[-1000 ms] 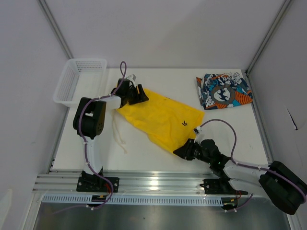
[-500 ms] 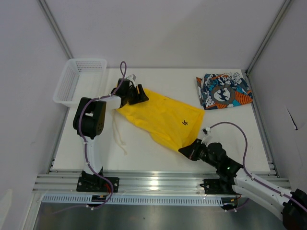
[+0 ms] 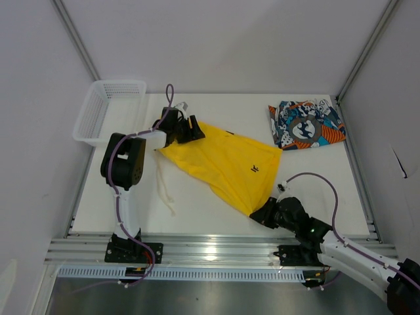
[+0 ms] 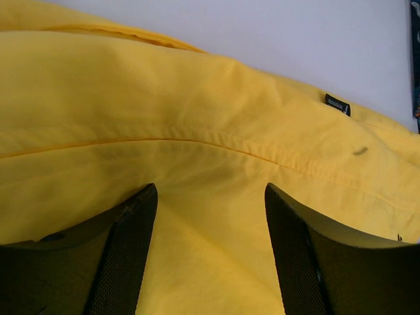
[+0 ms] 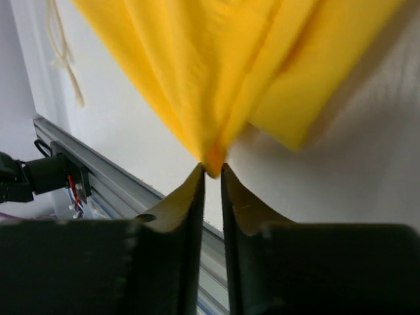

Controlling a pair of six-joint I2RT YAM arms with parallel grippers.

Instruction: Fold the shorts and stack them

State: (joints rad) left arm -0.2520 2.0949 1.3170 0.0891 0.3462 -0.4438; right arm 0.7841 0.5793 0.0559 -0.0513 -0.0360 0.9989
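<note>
Shorts (image 3: pixel 226 167), plain yellow, spread diagonally, creased

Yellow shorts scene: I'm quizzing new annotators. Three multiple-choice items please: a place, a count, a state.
1. Where are the printed shorts? A far right of the table B in the basket C near edge
2. Pairs of shorts in view? A one B two C three
3. The right gripper is A open B shut on the yellow shorts C shut on the basket
1A: they lie by the far right edge. 2B: one yellow, one printed. 3B: its wrist view shows yellow cloth pinched.
</note>
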